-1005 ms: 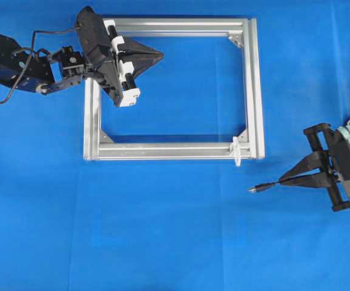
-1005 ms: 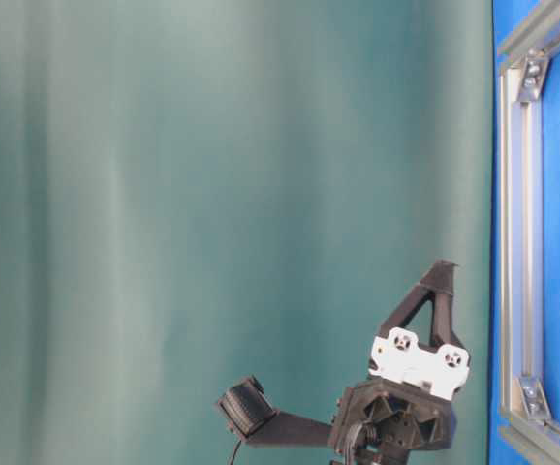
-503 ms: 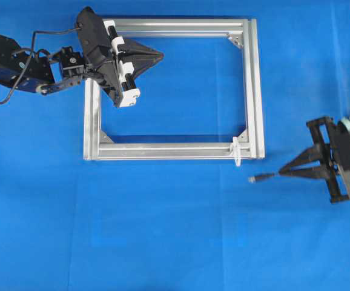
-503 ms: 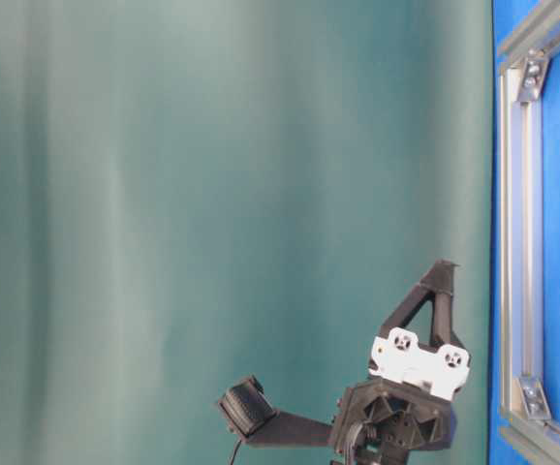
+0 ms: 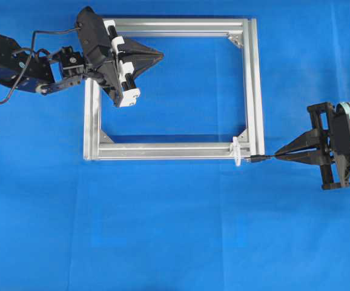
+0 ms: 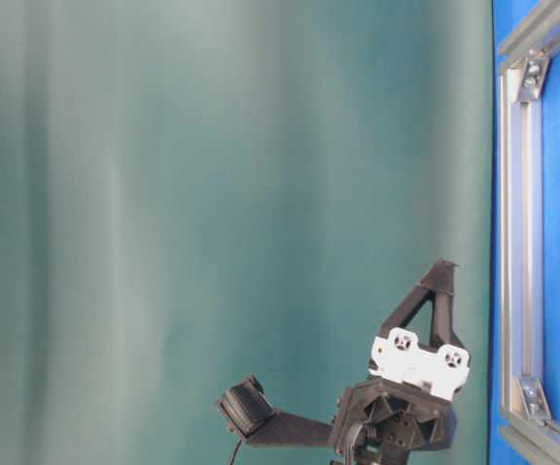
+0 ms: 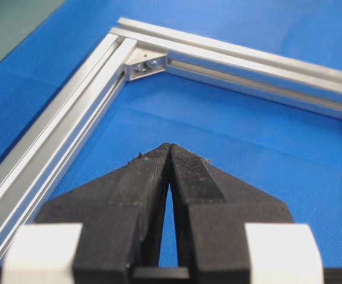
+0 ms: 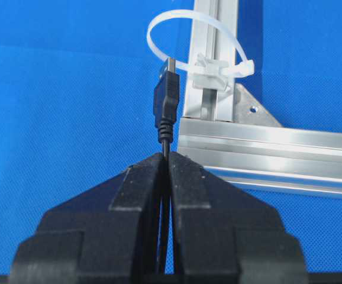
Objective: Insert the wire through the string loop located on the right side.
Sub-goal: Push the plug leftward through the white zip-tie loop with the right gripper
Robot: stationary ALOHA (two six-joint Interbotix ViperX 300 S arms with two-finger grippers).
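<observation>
The wire [image 5: 264, 158] is a thin black cable ending in a dark plug [image 8: 166, 97] with a metal tip. My right gripper [image 5: 278, 156] is shut on it just behind the plug, which sticks out past the fingertips [image 8: 180, 163]. The string loop [image 5: 238, 151] is a white tie [image 8: 209, 66] on the silver frame's [image 5: 169, 25] near right corner. The plug's tip sits at the loop's lower edge; whether it is inside I cannot tell. My left gripper [image 5: 161, 56] is shut and holds nothing, hovering over the frame's far left corner [image 7: 170, 147].
The aluminium frame [image 7: 70, 136] lies flat on the blue cloth, with corner brackets [image 8: 251, 112] inside its corners. The table-level view shows my left gripper [image 6: 445, 263] against a green curtain, beside the frame's bar [image 6: 517, 242].
My right gripper has carried the wire up and to the left, bringing the plug from below and right of the loop to the loop's mouth. The left arm has stayed still.
</observation>
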